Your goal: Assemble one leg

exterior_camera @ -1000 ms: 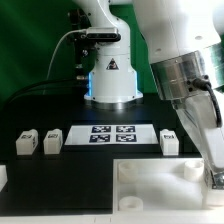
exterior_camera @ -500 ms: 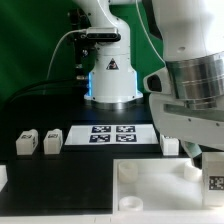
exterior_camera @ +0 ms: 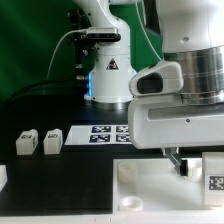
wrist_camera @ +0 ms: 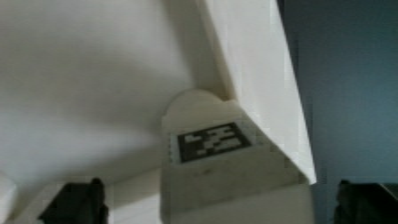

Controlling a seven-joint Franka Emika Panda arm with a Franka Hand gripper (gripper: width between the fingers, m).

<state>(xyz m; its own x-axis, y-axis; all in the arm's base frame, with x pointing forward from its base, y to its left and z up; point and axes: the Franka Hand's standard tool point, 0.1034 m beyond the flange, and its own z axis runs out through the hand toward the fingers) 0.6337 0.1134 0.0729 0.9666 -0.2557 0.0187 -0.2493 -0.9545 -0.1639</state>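
In the wrist view a leg [wrist_camera: 217, 150], a small white block with a black-and-white tag, lies against a long white edge of the large square piece [wrist_camera: 89, 80]. My gripper [wrist_camera: 219, 205] is open, with its dark fingertips [wrist_camera: 75, 200] standing apart on either side of the leg and a gap on each side. In the exterior view a tagged leg [exterior_camera: 214, 180] shows at the far right by the large square piece [exterior_camera: 150, 190], just under my hand [exterior_camera: 196, 162]. Two more legs [exterior_camera: 26, 141] [exterior_camera: 52, 141] stand at the exterior view's left.
The marker board [exterior_camera: 98, 134] lies behind the large square piece, partly covered by my arm. The robot base [exterior_camera: 108, 75] stands at the back. A small white part [exterior_camera: 3, 176] sits at the left edge.
My arm has come down and toward the exterior view's left. It now hides the leg that stood right of the marker board and part of that board.
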